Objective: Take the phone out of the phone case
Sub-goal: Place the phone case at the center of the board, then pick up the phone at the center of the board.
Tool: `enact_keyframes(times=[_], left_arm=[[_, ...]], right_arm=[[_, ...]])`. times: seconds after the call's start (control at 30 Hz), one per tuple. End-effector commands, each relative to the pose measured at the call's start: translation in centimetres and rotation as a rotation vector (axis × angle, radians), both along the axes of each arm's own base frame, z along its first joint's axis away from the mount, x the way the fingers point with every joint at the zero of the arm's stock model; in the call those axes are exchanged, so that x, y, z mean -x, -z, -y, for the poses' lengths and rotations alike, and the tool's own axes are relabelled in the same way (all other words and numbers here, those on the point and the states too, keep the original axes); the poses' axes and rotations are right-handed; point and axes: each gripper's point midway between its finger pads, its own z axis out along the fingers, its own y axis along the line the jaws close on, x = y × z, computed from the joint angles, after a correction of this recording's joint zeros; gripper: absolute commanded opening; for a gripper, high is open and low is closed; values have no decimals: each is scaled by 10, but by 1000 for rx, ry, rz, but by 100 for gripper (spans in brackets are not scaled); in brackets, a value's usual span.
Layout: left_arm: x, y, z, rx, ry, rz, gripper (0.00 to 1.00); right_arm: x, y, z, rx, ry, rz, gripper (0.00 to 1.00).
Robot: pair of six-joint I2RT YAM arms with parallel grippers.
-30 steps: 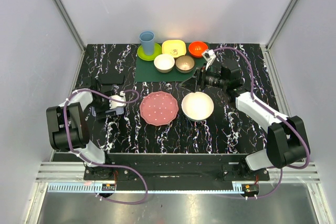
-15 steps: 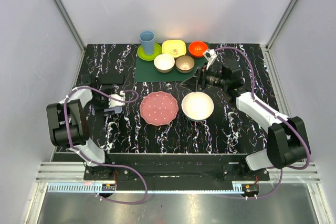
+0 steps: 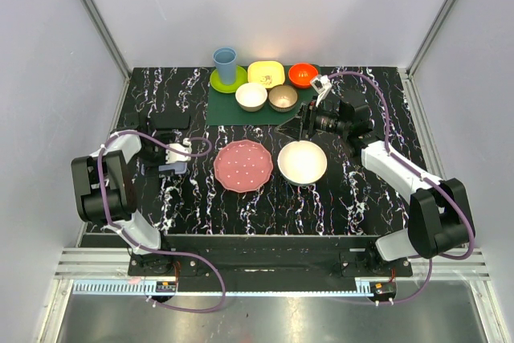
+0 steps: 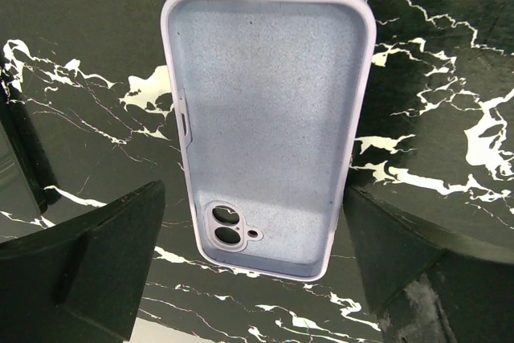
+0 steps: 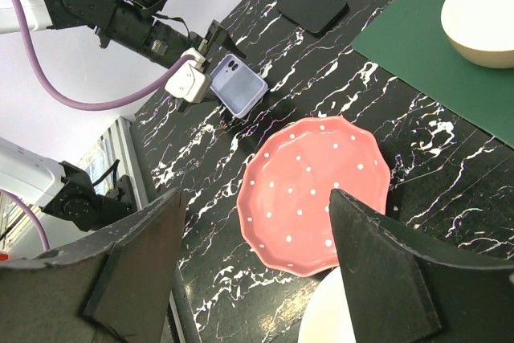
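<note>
The phone case [image 4: 269, 118] is empty and lies open side up on the black marble table, its lavender rim and camera cut-outs showing. It also shows in the top view [image 3: 173, 169] and the right wrist view [image 5: 241, 86]. The phone [image 3: 171, 120] lies apart on the table, farther back at the left, also in the right wrist view [image 5: 313, 7]. My left gripper [image 4: 253, 279] is open above the case, one finger off each long side, not touching it. My right gripper [image 5: 253, 279] is open and empty high above the table.
A pink dotted plate [image 3: 243, 165] and a white bowl [image 3: 302, 161] sit mid-table. At the back a green mat [image 3: 229, 110] holds two small bowls, with a blue cup [image 3: 225, 62], a yellow dish [image 3: 266, 74] and an orange bowl [image 3: 303, 75] behind.
My left wrist has drawn back a little toward the far left, and the case now shows more clearly on the table. The right arm has barely moved.
</note>
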Motion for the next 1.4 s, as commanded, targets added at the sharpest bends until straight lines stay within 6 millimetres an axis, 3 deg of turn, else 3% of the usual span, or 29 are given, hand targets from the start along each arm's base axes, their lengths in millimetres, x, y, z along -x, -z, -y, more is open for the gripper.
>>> enact_keyframes(times=[0.0, 0.17, 0.4, 0.6, 0.77, 0.87, 0.97, 1.23, 1.37], left_arm=[[1, 18, -7, -21, 0, -16, 99], [1, 6, -7, -25, 7, 19, 99], [13, -24, 5, 21, 27, 71, 99], [19, -60, 11, 50, 10, 158, 99], [14, -118, 28, 181, -66, 299, 99], [17, -152, 46, 308, -114, 366, 99], [25, -183, 65, 434, -153, 407, 99], [41, -253, 99, 749, -392, 351, 99], [48, -276, 123, 854, -394, 304, 99]], right_arm=[[-3, -31, 3, -27, 13, 101, 78], [-4, -32, 5, -25, 19, 105, 78], [-11, -52, 23, -7, 76, 160, 80], [-37, -68, 64, 123, 234, 259, 90], [-69, -65, 115, 268, 419, 266, 98], [-83, -55, 136, 368, 474, 239, 100], [-100, -34, 169, 479, 565, 209, 100], [-135, 40, 255, 568, 694, -23, 100], [-144, 74, 272, 611, 693, -143, 100]])
